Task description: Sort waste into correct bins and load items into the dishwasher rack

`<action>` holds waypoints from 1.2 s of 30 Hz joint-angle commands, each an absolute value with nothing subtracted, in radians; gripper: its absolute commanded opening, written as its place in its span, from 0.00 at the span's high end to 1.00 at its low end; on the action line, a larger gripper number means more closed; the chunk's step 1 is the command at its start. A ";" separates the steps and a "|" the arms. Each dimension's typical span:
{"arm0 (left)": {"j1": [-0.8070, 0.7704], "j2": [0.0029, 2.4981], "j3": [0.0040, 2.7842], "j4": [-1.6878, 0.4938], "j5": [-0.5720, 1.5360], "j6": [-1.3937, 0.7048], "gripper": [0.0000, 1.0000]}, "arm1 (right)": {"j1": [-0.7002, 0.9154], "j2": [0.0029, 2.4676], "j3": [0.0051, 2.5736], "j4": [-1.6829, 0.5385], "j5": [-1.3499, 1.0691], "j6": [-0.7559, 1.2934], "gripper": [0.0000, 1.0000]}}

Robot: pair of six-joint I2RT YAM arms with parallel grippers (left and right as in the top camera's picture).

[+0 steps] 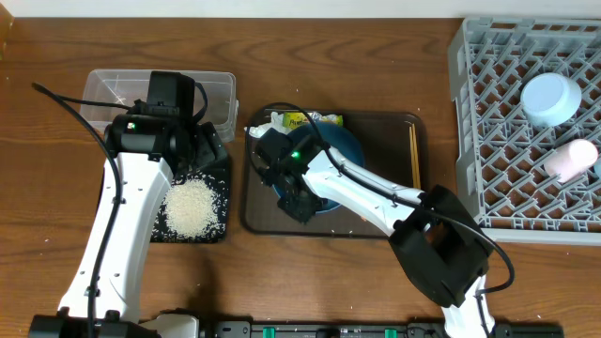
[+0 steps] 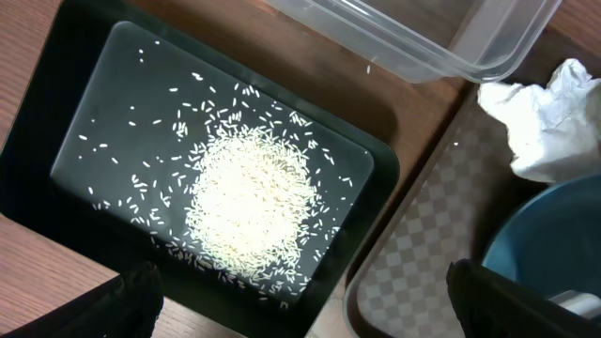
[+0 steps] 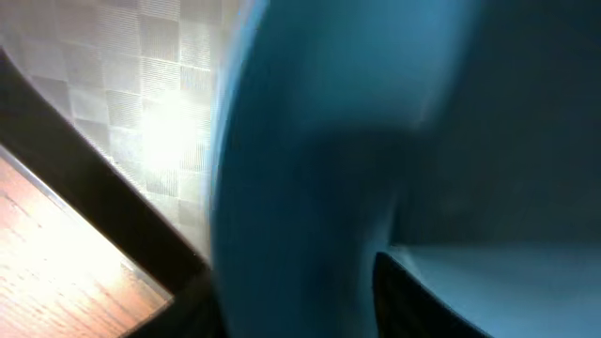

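The blue bowl point(image 1: 340, 145) sits on the brown tray point(image 1: 385, 141) in the middle of the desk point(image 1: 282, 282). The right gripper point(image 1: 299, 199) is down at the bowl's near edge. I cannot tell if it has hold of the edge yet.

The bowl looks hard and smooth, so it may be slippery. It is wide, so the best place to grab it is the thin rim, with one finger inside and one outside. It could tip if lifted fast. It looks like it should go to the grey rack point(image 1: 498, 188) on the right, where two cups already lie.

The left gripper point(image 2: 315, 305) is wide and holds nothing. It hangs over the black tray point(image 2: 376, 225), where the rice point(image 2: 249, 211) lies in a heap. Rice is tiny and loose and rolls away easily.

The top view shows the whole desk: the clear tub point(image 1: 221, 89), the rack, and the chopsticks point(image 1: 413, 155) on the right side of the brown tray. It does not show the right gripper's fingers well.

The left wrist view shows each rice grain and the crumpled tissue point(image 2: 545, 113) beside the bowl. The tissue looks soft and light.

The right wrist view is so close that it is blurry. It shows mostly blue bowl, with a bit of tray and desk.
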State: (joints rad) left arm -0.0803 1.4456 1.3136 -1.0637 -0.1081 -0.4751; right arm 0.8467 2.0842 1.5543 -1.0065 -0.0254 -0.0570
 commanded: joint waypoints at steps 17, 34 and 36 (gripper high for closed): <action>-0.077 1.442 1.324 -1.065 -0.117 -0.485 0.01 | 0.859 2.070 1.679 -1.095 -0.012 -0.023 0.99; -0.077 1.442 1.324 -1.065 -0.117 -0.485 0.01 | 0.727 1.814 1.891 -1.243 -0.039 -0.044 0.99; -0.077 1.442 1.324 -1.065 -0.117 -0.485 0.01 | 0.655 1.768 1.891 -1.234 -0.097 -0.090 0.99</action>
State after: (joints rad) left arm -0.0803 1.4456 1.3136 -1.0637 -0.1081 -0.4751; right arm 0.7387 1.8435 1.8587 -1.2377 -0.0658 -0.0456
